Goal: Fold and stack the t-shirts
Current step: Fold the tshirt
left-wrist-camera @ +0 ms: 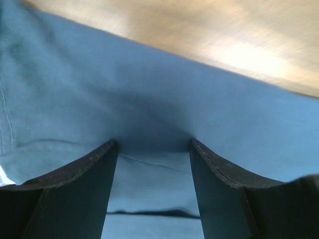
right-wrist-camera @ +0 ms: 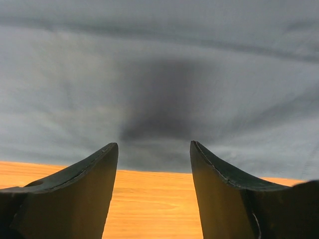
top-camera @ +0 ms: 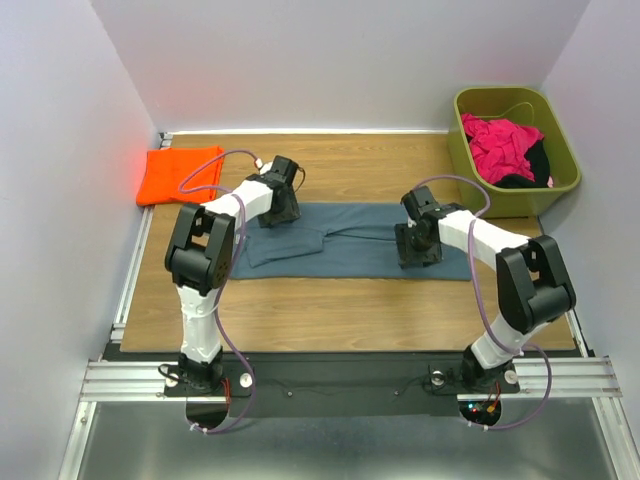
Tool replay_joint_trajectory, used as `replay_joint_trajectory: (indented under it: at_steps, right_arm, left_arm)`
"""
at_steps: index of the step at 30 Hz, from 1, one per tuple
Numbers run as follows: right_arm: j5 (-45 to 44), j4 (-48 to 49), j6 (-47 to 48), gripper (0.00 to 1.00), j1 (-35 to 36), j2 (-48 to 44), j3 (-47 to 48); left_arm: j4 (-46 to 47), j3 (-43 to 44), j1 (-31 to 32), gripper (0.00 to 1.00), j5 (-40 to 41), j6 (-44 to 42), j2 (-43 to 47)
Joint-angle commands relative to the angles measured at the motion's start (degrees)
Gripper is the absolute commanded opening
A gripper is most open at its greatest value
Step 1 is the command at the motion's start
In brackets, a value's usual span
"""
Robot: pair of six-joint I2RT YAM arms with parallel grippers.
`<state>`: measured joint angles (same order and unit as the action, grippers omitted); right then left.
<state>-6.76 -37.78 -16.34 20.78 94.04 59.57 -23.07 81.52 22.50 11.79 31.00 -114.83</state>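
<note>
The slate blue-grey t-shirt (top-camera: 350, 242) lies as a long flat band across the middle of the table. My left gripper (top-camera: 281, 214) is down on its far left part; in the left wrist view the gripper (left-wrist-camera: 153, 143) stands open, with flat blue cloth (left-wrist-camera: 149, 99) and a fold edge under the fingers. My right gripper (top-camera: 418, 254) is low on the shirt's right part near its front edge. In the right wrist view it (right-wrist-camera: 153, 144) is open, with bare wood between the fingers and grey cloth (right-wrist-camera: 159, 74) at their tips. The orange t-shirt (top-camera: 180, 172) lies folded at the far left corner.
A green bin (top-camera: 560, 190) at the back right holds pink and black clothes. White walls close in the table on the left, back and right. Bare wooden tabletop (top-camera: 330, 305) runs in front of the blue shirt.
</note>
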Motion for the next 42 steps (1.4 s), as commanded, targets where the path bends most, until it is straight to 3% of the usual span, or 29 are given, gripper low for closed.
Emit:
replay_joint_trajectory:
  at_steps: [1, 8, 13, 17, 20, 24, 26, 27, 33, 37, 42]
  right_arm:
    - [6.49, -4.23, -0.01, 0.66, 0.32, 3.07, -1.82]
    - [16.51, -8.98, -0.88, 0.67, 6.72, 5.89, -0.77]
    - [26.97, -8.72, -3.26, 0.67, 17.44, 8.35, 0.80]
    - [30.84, -6.96, -4.93, 0.68, 25.26, 12.21, 7.91]
    - [32.25, -5.82, -4.76, 0.68, 29.67, 16.52, 15.82]
    - [30.51, -4.85, -3.70, 0.68, 31.43, 19.95, 24.71]
    - [26.21, -5.02, -2.83, 0.68, 31.26, 17.95, 26.38]
    - [21.84, -5.02, -1.43, 0.68, 30.82, 15.67, 26.56]
    - [11.00, -5.11, 1.91, 0.67, 25.03, 7.93, 20.07]
    - [9.31, -5.29, 4.56, 0.66, 21.33, 4.40, 14.88]
    - [9.75, -5.20, 6.67, 0.66, 19.39, 3.43, 11.45]
  left_arm:
    - [-3.72, 7.58, -0.18, 0.71, 0.60, -1.64, -2.85]
    - [-8.65, 20.58, -1.76, 0.71, -0.80, -4.55, -13.48]
    - [-13.40, 34.91, -2.20, 0.71, -2.30, -7.54, -24.03]
    - [-14.55, 49.48, -2.29, 0.71, -4.67, -9.99, -30.27]
    - [-9.66, 53.65, -2.29, 0.73, -8.96, -11.84, -33.53]
    - [0.47, 49.45, -2.20, 0.81, -16.44, -12.99, -30.73]
    - [3.02, 45.78, -2.20, 0.83, -14.62, -13.77, -27.58]
    - [4.51, 41.66, -2.29, 0.84, -12.26, -14.56, -19.90]
    - [6.82, 24.68, -2.29, 0.84, 4.00, -11.59, 0.26]
    - [-0.29, 17.20, -2.20, 0.84, 5.61, -4.74, 7.15]
    - [2.32, 6.64, -0.44, 0.80, 4.91, -1.21, 9.01]
